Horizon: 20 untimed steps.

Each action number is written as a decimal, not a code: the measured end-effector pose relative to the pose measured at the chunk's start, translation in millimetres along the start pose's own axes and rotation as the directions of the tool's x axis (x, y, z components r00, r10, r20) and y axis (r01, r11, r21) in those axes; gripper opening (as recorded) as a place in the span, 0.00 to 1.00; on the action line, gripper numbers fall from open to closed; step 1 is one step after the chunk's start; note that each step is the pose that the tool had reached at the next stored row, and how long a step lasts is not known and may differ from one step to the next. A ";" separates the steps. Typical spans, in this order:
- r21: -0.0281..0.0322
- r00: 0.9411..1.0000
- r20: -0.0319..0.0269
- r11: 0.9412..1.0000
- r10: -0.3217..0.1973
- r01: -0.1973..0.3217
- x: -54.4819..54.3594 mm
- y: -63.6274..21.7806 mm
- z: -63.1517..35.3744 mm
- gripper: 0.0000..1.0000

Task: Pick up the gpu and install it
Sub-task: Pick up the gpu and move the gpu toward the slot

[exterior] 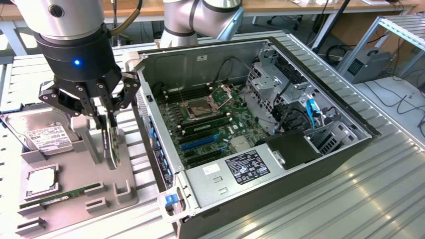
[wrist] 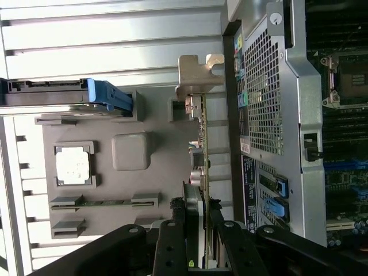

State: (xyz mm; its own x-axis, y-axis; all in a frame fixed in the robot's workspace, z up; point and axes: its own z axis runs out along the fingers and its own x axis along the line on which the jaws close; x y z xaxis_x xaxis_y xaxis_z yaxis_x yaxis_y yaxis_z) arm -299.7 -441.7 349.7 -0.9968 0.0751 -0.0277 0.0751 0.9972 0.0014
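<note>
The gpu (exterior: 114, 147) stands upright on its edge over the grey parts tray (exterior: 79, 199), just outside the wall of the open computer case (exterior: 265, 164). My gripper (exterior: 105, 122) comes down on the card from above, its fingers pressed against both faces. In the wrist view the gpu (wrist: 201, 144) runs edge-on away from my gripper (wrist: 198, 221), with its silver end bracket (wrist: 195, 75) at the far end. I cannot tell whether the card's lower edge still rests in the tray's slot. The motherboard (exterior: 212, 119) with its blue slots (exterior: 199, 142) lies inside the case.
On the grey tray (wrist: 149, 190) sit a hard drive (exterior: 40, 132) with a white label, a processor chip (exterior: 41, 181) and a narrow RAM stick (exterior: 59, 195). The case's perforated rear wall (wrist: 270, 98) stands close beside the card. The table is ribbed metal.
</note>
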 end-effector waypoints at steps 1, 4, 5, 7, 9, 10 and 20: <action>0.000 1.000 0.000 1.000 0.000 0.000 0.0 0.0 -0.4 0.27; 0.000 1.000 0.000 1.000 0.000 0.000 0.0 0.0 -1.1 0.27; 0.000 1.000 0.000 1.000 0.000 0.000 0.0 0.0 -1.3 0.27; 0.000 1.000 0.000 1.000 0.000 0.000 0.0 0.0 -1.7 0.27; 0.000 1.000 0.000 1.000 0.000 0.000 -0.1 0.0 -2.1 0.27; 0.000 1.000 0.000 1.000 0.000 0.000 -0.1 0.0 -2.3 0.27; 0.000 1.000 0.000 1.000 0.000 0.000 -0.1 0.0 -4.4 0.27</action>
State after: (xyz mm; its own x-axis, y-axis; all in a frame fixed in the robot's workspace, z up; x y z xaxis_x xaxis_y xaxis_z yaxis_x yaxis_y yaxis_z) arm -299.7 -441.7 354.1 -0.9968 0.0751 -0.0277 0.0751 0.9972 0.0014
